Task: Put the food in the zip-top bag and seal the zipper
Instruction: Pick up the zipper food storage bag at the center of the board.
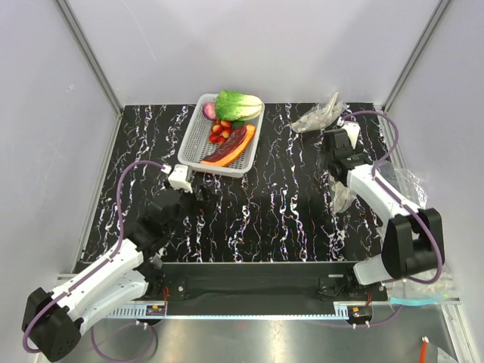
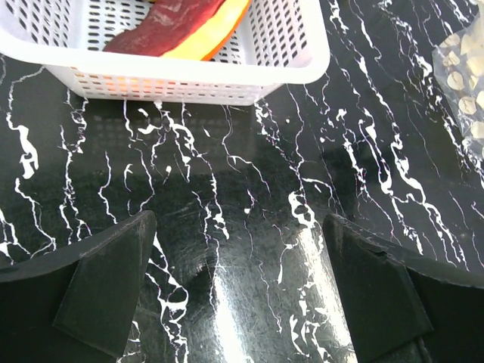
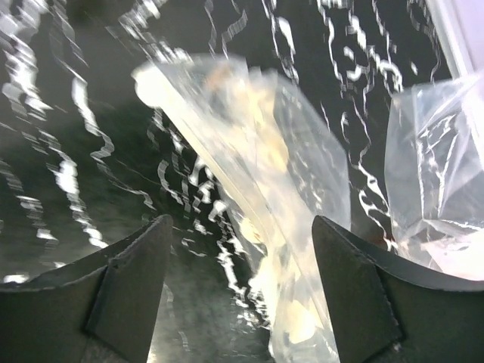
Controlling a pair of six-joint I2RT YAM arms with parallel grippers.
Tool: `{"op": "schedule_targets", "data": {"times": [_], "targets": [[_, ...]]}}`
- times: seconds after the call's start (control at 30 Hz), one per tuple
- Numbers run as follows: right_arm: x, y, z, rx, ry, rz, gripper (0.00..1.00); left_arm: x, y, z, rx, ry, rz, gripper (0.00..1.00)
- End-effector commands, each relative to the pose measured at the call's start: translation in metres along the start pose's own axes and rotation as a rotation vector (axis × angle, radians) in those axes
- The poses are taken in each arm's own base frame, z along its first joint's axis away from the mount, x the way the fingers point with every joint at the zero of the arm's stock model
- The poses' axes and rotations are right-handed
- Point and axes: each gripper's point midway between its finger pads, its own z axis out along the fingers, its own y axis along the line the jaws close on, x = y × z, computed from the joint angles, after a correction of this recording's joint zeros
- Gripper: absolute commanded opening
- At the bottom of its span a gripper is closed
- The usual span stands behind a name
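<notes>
- Right gripper [image 3: 240, 223]: jaws spread wide, nothing clamped.
- Zip-top bag [image 3: 249, 151] lies crumpled on the table [image 1: 287, 204], directly under that gripper and in the gap between its fingers; contact can't be told from the blur.
- Second clear plastic bag [image 3: 431, 151] just right of that gripper.
- Left gripper [image 2: 238, 223]: jaws fully wide, empty, over bare tabletop.
- White basket [image 2: 189, 76] just ahead of it.
- Other food is in the basket: lettuce [image 1: 238, 104], pink bulb [image 1: 209, 110], red berries [image 1: 219, 132], dark-red piece [image 1: 234, 140], orange piece [image 1: 236, 153].
- Basket is well left of the right gripper.
</notes>
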Motion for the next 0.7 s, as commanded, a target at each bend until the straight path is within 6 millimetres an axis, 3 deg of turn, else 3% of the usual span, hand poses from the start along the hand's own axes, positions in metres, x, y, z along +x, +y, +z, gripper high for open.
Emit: {"op": "schedule_targets", "data": {"times": [0.0,0.1,0.13,0.23,0.27,0.33,0.37,0.43,0.47,0.5,0.57,0.67], "targets": [[-0.006,-0.005,0.006,0.061,0.007,-0.044,0.80,-0.012,-0.013,0.003,0.055,-0.042,-0.013,0.99],[-0.002,-0.012,0.020,0.148,0.029,-0.064,0.73,-0.010,-0.013,0.004,0.057,-0.033,-0.016,0.99],[0.001,-0.013,0.026,0.178,0.038,-0.068,0.59,-0.010,-0.014,0.005,0.059,-0.032,-0.018,0.99],[-0.006,-0.020,0.025,0.218,0.008,-0.055,0.31,-0.010,-0.016,0.005,0.066,-0.031,-0.018,0.99],[-0.006,-0.018,0.024,0.202,0.008,-0.052,0.14,-0.009,-0.015,0.005,0.063,-0.028,-0.017,0.99],[-0.012,-0.010,0.018,0.144,-0.011,-0.027,0.00,-0.009,-0.015,0.006,0.063,-0.026,-0.017,0.99],[-0.007,0.003,0.015,0.060,0.012,-0.021,0.00,-0.009,-0.015,0.006,0.063,-0.026,-0.015,0.99],[-0.019,0.025,-0.003,-0.104,-0.027,0.026,0.00,-0.009,-0.015,0.006,0.064,-0.023,-0.012,0.99],[-0.010,0.050,-0.014,-0.272,0.007,0.037,0.00,-0.008,-0.016,0.006,0.068,-0.021,-0.012,0.99],[-0.016,0.065,-0.025,-0.372,-0.010,0.065,0.00,-0.010,-0.017,0.006,0.072,-0.026,-0.014,0.99],[-0.016,0.099,-0.063,-0.638,0.023,0.091,0.00,-0.011,-0.020,0.006,0.089,-0.029,-0.011,0.99],[-0.020,0.124,-0.103,-0.875,0.046,0.116,0.00,-0.014,-0.024,0.007,0.101,-0.037,-0.025,0.99]]}}
